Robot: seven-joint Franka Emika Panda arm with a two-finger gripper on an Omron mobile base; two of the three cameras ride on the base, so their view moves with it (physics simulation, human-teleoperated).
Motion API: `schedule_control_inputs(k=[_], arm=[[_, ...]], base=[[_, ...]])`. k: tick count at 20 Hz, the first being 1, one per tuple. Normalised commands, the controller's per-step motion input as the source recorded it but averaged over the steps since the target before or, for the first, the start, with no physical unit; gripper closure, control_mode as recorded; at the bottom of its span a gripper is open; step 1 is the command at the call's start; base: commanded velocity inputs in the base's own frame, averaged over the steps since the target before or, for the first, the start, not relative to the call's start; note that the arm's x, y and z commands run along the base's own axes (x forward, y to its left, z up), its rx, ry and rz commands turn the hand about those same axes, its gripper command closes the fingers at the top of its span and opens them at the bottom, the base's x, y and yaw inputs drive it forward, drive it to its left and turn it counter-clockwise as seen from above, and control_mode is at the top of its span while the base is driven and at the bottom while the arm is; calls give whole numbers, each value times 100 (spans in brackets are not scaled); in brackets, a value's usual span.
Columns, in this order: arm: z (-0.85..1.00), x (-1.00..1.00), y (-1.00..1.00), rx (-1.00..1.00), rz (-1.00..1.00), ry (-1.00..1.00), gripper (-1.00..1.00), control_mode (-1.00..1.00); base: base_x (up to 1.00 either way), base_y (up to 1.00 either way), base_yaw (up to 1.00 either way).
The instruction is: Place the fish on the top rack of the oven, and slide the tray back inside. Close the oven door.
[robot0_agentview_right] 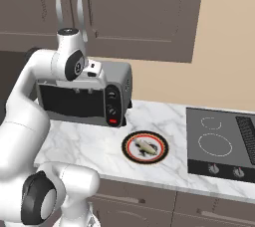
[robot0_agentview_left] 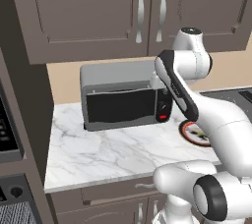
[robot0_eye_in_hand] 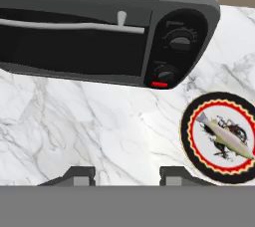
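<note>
White-veined marble counter [robot0_agentview_right: 94, 146]: carries a grey toaster oven [robot0_agentview_right: 87, 94], a plate [robot0_agentview_right: 145, 147] and, at its right end, a black cooktop [robot0_agentview_right: 221, 144].

Fish [robot0_eye_in_hand: 224, 135]: slim, pale, silver-tan; lies diagonally across the plate's white centre, on the counter to the right of the toaster oven and near the cooktop. Nothing touches it.

Plate: round, black outer rim, red scalloped ring, white middle with a dark printed figure under the fish. No readable lettering.

Toaster oven: dark glass door with a horizontal silver bar handle [robot0_eye_in_hand: 74, 25], shut; two round knobs [robot0_eye_in_hand: 179, 39] stacked on the right panel, a small red light [robot0_eye_in_hand: 159, 84] beneath. Markings by the knobs too small to read.

Gripper [robot0_eye_in_hand: 127, 173]: two dark fingertips spread apart, bare marble showing between them, holding nothing; it hangs over the counter in front of the toaster oven, with the plate off to one side.

Oven [robot0_agentview_left: 7, 134]: a sliver at the left edge of the left base view, dark, with a strip of small buttons; labels illegible.

Cabinets [robot0_agentview_left: 98, 12]: brown panelled doors above, silver handles.

Arm's upper links partly cover the toaster oven in both base views.
</note>
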Motion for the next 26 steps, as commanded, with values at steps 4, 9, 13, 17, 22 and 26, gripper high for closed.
schedule_control_inputs(k=[4, 9, 13, 17, 22, 26], arm=[[-19, -13, 4, 0, 5, -1, -100, -100], [-41, -35, -57, 6, 13, -9, -100, -100], [-20, -14, -78, 2, 3, 0, -100, -100], [-7, -2, -60, 0, 8, 0, -100, -100], [-3, 0, -57, 0, 15, -1, -100, -100], [-7, 0, -54, 0, 14, 0, -100, -100]], base=[[0, 0, 0], [0, 0, 0], [0, 0, 0], [0, 0, 0], [0, 0, 0], [0, 0, 0]])
